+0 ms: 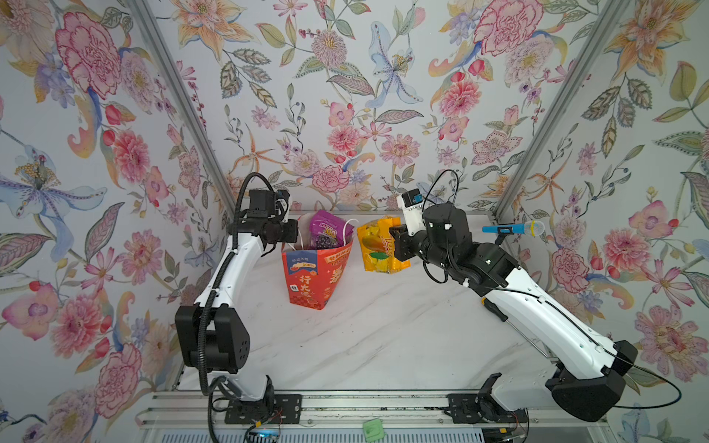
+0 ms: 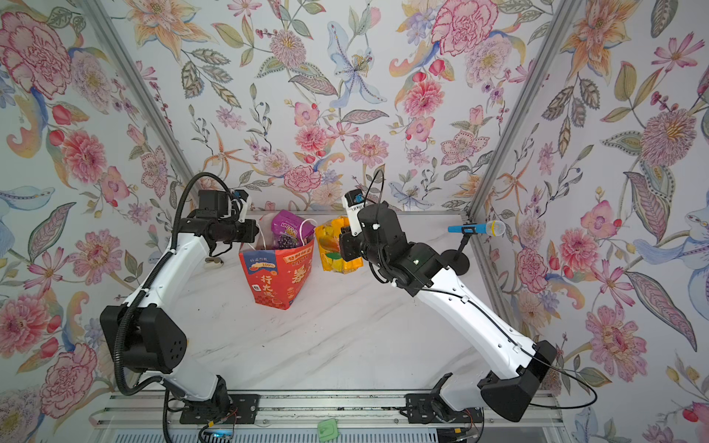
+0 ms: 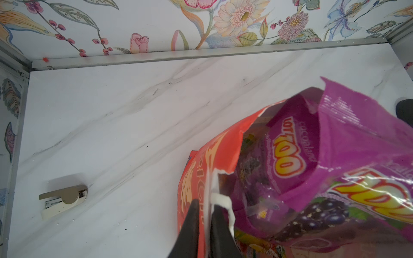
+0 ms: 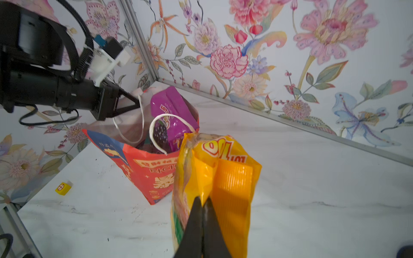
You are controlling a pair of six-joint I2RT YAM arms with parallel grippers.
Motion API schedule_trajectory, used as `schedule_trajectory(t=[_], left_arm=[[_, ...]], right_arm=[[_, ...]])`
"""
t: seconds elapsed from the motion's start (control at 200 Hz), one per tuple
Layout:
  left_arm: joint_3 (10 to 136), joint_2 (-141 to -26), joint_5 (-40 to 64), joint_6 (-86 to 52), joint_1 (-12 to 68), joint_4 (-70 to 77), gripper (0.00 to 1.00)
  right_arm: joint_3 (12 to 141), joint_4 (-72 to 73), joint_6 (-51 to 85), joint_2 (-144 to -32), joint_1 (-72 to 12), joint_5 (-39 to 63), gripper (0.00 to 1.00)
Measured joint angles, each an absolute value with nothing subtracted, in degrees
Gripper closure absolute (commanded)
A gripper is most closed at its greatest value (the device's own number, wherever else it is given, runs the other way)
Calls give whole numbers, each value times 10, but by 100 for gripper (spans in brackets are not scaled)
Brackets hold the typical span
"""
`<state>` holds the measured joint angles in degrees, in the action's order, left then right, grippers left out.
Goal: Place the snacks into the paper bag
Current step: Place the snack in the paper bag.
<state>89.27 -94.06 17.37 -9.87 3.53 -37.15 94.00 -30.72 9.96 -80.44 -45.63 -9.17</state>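
My right fingers are clenched on the crimped end seal of the yellow packet. It hangs in the air just beside the paper bag, at the bag's 3 o'clock, close to the mouth but not over it. I judge the packet light, soft and slippery, so the flat ribbed seal is the sound place to hold; the puffed body would squirm free. My left fingers pinch the bag's rim at its 9 o'clock side and hold the mouth open. The paper is thin and looks torn there, so I would pull gently. The purple packet stands tall out of the mouth and a white cord handle loops across it, and either could block entry. A stapler lies at the bag's 9 o'clock and a microphone stands at 2 o'clock of the worktop, both well apart.
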Motion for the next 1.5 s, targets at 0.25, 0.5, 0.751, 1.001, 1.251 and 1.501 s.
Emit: schedule_trajectory(t=[0.25,0.5,0.751,1.001,1.251,1.501], left_arm=[[893,-941,174,-99,35,-371,87],[893,-941,174,-99,35,-371,87],[893,-941,174,-99,35,-371,87],[893,-941,173,-98,35,-371,87],[893,-941,173,-99,35,-372,87],[893,-941,173,-98,35,-371,87]], right_arm=[[1064,-296,51,-861,-457,-79,100],[1205,-292,10,-937,-457,-65,100],[1321,-294,-13,-1013,-460,-40,100],[1419,-293,-18,-1090,-468,-15,100],[1433,-271,-18,-1140,-469,-5,100],[1433,-251,-26,-1193,-471,-4,100]])
